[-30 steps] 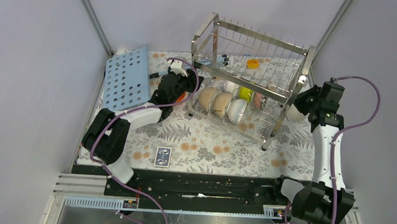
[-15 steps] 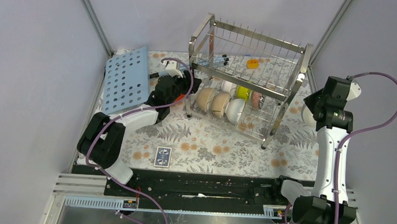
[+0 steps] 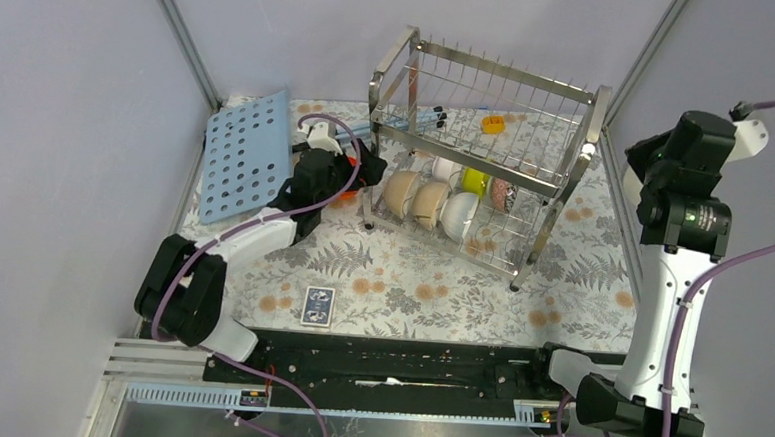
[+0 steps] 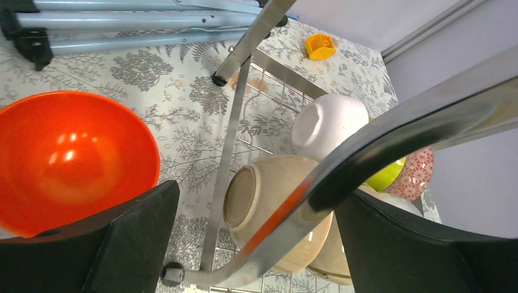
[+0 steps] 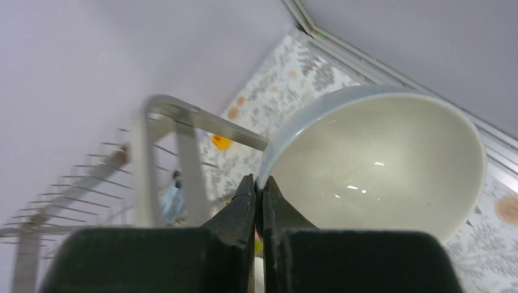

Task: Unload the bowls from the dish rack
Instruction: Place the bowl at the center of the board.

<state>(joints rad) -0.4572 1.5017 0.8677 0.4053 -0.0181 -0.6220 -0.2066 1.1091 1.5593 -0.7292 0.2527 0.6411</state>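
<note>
The steel dish rack (image 3: 487,149) stands mid-table; its lower tier holds beige bowls (image 3: 417,195), a white one (image 3: 461,214), a green one (image 3: 479,180) and a red-patterned one (image 3: 505,195). My left gripper (image 4: 253,198) is open at the rack's left end, with a rack tube (image 4: 366,152) running across the gap and a beige bowl (image 4: 275,213) beyond it. An orange bowl (image 4: 67,159) sits upright on the table beside my left finger (image 4: 122,244), free of it. High at the right, my right gripper (image 5: 258,183) is shut on the rim of a pale white bowl (image 5: 379,165).
A light-blue perforated board (image 3: 247,151) leans at the back left. A small card box (image 3: 318,305) lies near the front. A yellow piece (image 3: 494,123) sits on the table behind the rack. Blue rods (image 4: 153,21) lie behind the orange bowl. Walls close in on both sides.
My left gripper has opened and let go of the rack's tube. The right arm has risen up and away from the rack with the white bowl.
</note>
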